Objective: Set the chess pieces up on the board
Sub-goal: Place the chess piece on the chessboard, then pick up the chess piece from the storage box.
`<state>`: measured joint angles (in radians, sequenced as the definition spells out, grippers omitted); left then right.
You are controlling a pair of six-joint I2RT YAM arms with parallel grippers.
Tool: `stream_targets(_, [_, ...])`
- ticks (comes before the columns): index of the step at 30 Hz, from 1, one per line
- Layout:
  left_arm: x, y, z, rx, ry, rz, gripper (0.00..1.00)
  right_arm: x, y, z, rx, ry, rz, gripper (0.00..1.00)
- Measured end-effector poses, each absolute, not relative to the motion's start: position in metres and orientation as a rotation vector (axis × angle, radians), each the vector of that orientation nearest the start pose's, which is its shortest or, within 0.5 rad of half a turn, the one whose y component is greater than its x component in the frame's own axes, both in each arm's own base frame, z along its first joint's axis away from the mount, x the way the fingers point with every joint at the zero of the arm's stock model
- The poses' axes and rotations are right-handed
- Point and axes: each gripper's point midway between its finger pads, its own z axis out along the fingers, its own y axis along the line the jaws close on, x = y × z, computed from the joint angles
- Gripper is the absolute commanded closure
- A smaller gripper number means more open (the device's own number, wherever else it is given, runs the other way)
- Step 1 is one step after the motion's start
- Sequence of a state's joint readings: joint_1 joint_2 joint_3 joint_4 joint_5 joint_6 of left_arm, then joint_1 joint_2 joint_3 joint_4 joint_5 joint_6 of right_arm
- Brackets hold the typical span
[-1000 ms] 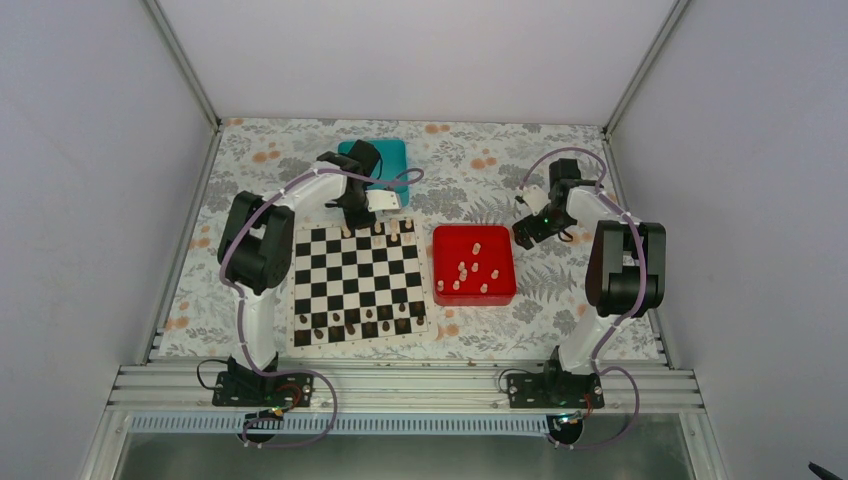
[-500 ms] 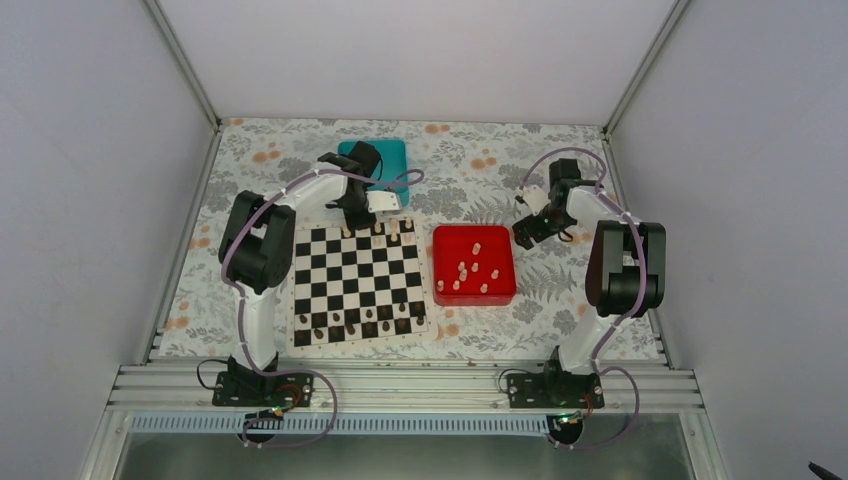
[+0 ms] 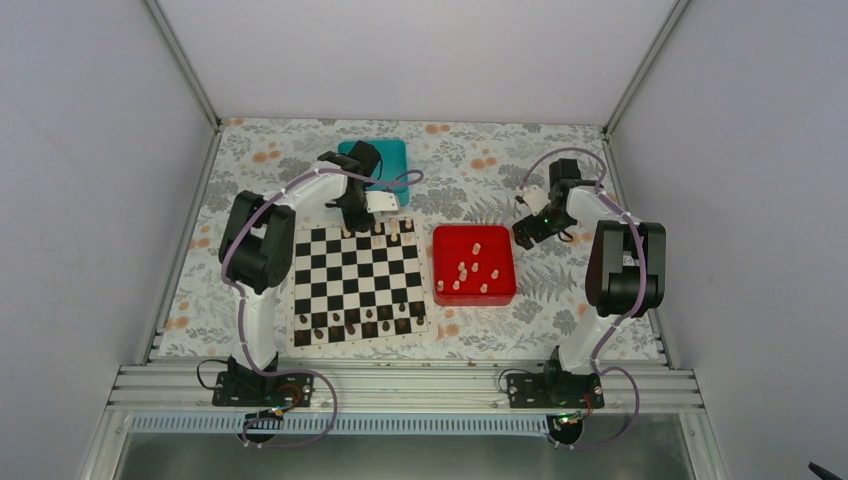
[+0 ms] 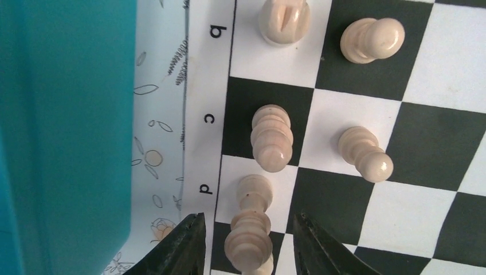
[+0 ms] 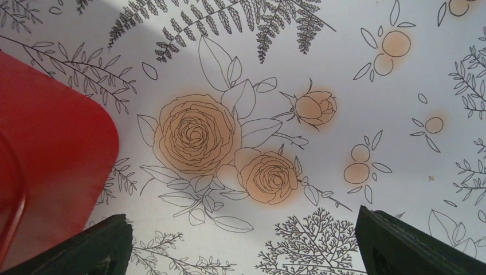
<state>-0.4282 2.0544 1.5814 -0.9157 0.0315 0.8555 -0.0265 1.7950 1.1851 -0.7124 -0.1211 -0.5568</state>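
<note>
The board (image 3: pixel 356 278) lies in front of the left arm. A few cream chess pieces (image 3: pixel 393 229) stand on its far row, and several more lie in the red tray (image 3: pixel 503 290). In the left wrist view, my left gripper (image 4: pixel 248 219) is open around a tall cream piece (image 4: pixel 250 240) standing by the letter d on the board's border (image 4: pixel 207 86), with a gap on each side. Other cream pieces (image 4: pixel 271 139) stand on the squares beyond. My right gripper (image 5: pixel 243 243) is wide open over the floral cloth, holding nothing, just right of the tray's corner (image 5: pixel 51 137).
A teal box (image 3: pixel 390 157) sits just beyond the board, close to the left gripper (image 3: pixel 352 216); its wall (image 4: pixel 69 132) fills the left of the wrist view. Dark pieces (image 3: pixel 352 321) line the board's near row. The right gripper (image 3: pixel 527 231) hangs beside the tray's far right corner.
The left jaws have opened away from the cream piece on the board's far row. Neither arm has visibly shifted.
</note>
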Motion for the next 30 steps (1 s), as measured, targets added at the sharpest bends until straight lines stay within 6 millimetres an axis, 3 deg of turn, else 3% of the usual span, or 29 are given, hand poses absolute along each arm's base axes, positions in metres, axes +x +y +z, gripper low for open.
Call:
stream_targets(5, [0.396, -0.189, 0.063, 1.774, 2.351, 0.023, 0.61, 0.374, 0.011, 0.043, -0.773, 2.762, 0.064, 0.00])
stream_targets(10, [0.405, -0.211, 0.106, 1.771, 2.263, 0.037, 0.59, 0.374, 0.011, 0.042, -0.773, 2.763, 0.064, 0.00])
stream_targets(15, [0.400, -0.270, 0.164, 1.807, 2.062, 0.041, 0.56, 0.375, 0.011, 0.043, -0.773, 2.762, 0.063, 0.00])
stream_targets(20, [0.381, -0.340, 0.203, 1.856, 1.890, -0.016, 0.56, 0.375, 0.011, 0.043, -0.772, 2.763, 0.061, 0.00])
stream_targets(24, [0.379, -0.383, 0.199, 1.891, 1.826, -0.074, 0.55, 0.375, 0.010, 0.043, -0.772, 2.763, 0.058, 0.00])
stream_targets(30, [0.361, -0.423, 0.143, 2.016, 1.824, -0.132, 0.55, 0.375, 0.010, 0.043, -0.772, 2.763, 0.059, 0.00])
